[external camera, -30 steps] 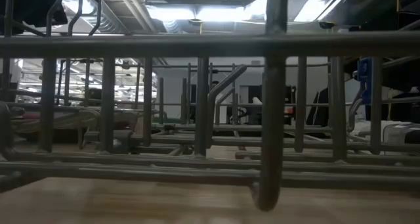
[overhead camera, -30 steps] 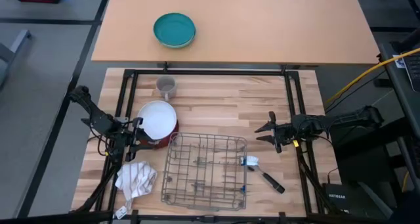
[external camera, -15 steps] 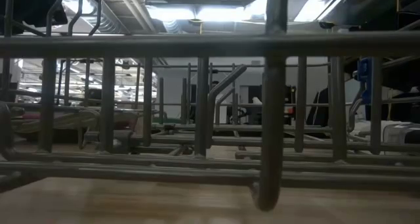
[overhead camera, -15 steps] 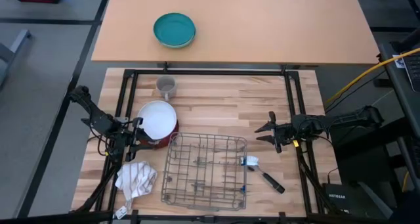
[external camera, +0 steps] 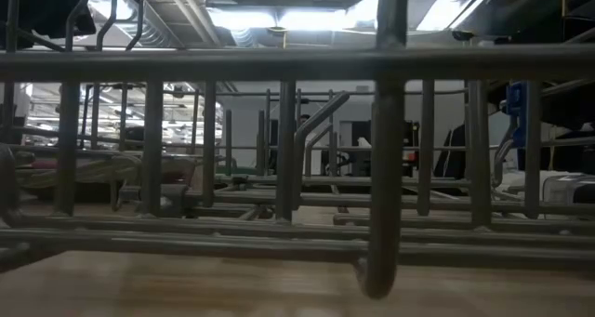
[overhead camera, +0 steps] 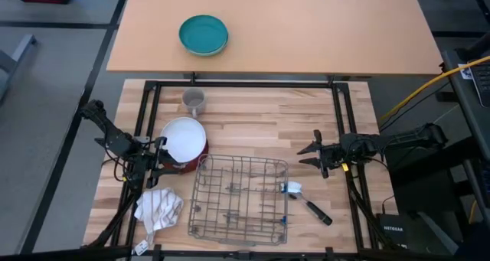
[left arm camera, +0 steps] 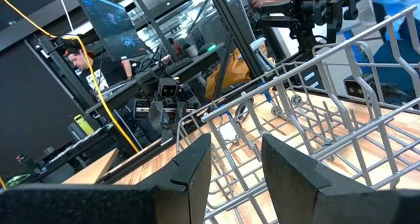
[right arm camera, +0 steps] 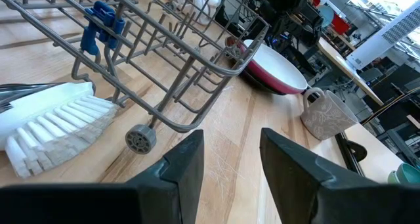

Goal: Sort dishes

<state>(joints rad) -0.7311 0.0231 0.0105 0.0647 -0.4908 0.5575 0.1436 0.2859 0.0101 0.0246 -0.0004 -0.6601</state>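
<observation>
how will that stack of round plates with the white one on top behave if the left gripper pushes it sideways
The stack of round plates looks rigid and probably breakable. The white top plate sits loose on the smooth magenta-pink plate, so it may slide off. The left gripper waits open beside it.

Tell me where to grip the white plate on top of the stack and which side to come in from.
Grip the white plate by its rim on the edge nearest the left tool, probably from that side. It lies flat on the stacked plates, so only the thin overhanging rim offers a pinch; the dish rack crowds the opposite side.
</observation>
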